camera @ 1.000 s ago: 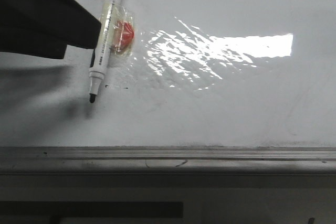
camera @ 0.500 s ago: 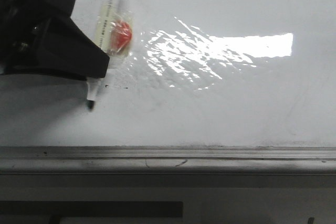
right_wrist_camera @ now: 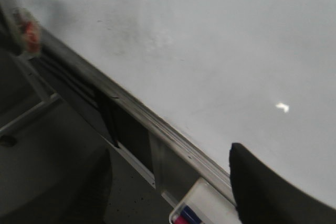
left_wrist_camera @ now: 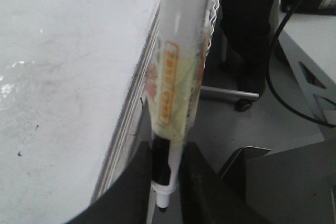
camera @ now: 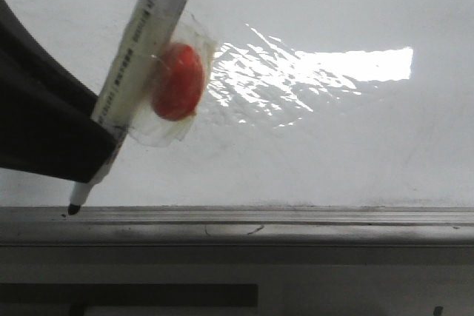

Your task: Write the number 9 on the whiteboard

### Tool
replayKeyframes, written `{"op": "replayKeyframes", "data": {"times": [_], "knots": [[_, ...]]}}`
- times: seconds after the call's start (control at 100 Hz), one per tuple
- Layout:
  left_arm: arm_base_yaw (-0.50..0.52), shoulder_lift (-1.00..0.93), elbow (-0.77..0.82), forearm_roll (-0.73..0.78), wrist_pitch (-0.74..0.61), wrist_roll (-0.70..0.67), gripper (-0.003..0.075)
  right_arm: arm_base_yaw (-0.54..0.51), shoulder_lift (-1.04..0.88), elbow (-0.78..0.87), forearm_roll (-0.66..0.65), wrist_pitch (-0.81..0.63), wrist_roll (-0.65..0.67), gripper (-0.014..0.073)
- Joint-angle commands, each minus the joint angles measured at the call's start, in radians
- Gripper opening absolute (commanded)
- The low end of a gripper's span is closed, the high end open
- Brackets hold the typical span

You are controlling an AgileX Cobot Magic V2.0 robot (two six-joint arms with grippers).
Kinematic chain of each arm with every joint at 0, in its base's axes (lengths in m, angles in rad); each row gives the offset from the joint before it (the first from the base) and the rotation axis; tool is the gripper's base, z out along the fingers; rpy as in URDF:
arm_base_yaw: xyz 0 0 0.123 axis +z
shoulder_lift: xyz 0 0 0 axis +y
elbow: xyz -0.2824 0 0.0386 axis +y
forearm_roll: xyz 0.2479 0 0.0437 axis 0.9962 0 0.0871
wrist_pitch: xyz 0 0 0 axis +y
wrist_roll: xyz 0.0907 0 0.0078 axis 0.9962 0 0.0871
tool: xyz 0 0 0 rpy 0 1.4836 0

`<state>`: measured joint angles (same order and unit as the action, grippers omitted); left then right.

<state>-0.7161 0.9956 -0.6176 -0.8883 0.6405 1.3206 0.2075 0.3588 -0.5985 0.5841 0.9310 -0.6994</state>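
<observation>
The left gripper (left_wrist_camera: 167, 174) is clamped on a marker (camera: 141, 72), which tilts with its black tip (camera: 74, 209) down at the grey rail (camera: 296, 221) along the whiteboard (camera: 333, 146); a red disc (camera: 178, 81) under clear tape is stuck to its barrel. The right gripper (right_wrist_camera: 168, 182) hangs with jaws apart, holding nothing, by the board's edge. No 9 can be made out on the board, only faint smudges and glare, and the left arm is mostly cut off in the front view.

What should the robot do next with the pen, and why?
Probably carry the marker back up over the whiteboard and bring its tip down. The left gripper holds it tilted, with its tip at the grey edge rail, not on white. No number 9 shows on the board yet.
</observation>
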Motion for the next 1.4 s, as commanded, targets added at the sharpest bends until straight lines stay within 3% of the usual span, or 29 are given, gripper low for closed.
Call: {"op": "replayKeyframes", "data": {"times": [0.0,0.25,0.37,0.63,1.07,1.3,1.39], "knots": [[-0.005,-0.017,-0.036,-0.033,-0.03,0.07,-0.002,-0.006,0.061,-0.034,0.152,-0.056,-0.175,0.0421],[-0.005,-0.015,-0.036,-0.035,-0.038,0.081,-0.002,-0.001,0.23,-0.034,0.451,-0.054,-0.501,0.0421],[-0.005,-0.015,-0.036,-0.035,-0.053,0.081,-0.002,0.033,0.289,-0.034,0.544,-0.062,-0.586,0.0421],[-0.005,-0.015,-0.036,-0.039,-0.056,0.081,-0.002,0.215,0.395,-0.034,0.553,-0.128,-0.658,0.0421],[-0.005,-0.015,-0.036,-0.04,-0.056,0.081,-0.002,0.628,0.646,-0.118,0.553,-0.599,-0.687,0.0421],[-0.005,-0.015,-0.036,-0.042,-0.056,0.081,-0.002,0.663,0.732,-0.135,0.561,-0.63,-0.687,0.0414],[-0.005,-0.015,-0.036,-0.053,-0.056,0.081,-0.002,0.663,0.739,-0.135,0.585,-0.628,-0.687,0.0349]]}}
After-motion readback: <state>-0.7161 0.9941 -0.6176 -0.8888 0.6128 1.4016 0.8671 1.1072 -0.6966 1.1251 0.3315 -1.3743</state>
